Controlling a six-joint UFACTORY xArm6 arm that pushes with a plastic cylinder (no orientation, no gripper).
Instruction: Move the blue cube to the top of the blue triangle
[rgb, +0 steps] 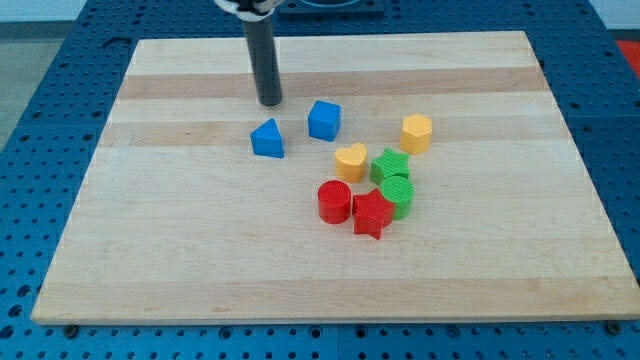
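Going from the view's left, the blue triangle lies on the wooden bench, with my tip just above it toward the view's top, touching no block. I carry no pincer, only this rod. The blue cube sits near the triangle's right, slightly higher. Further right cluster a red cylinder, yellow heart, red star, two green blocks and a yellow hexagon.

Wooden board – eight coloured blocks
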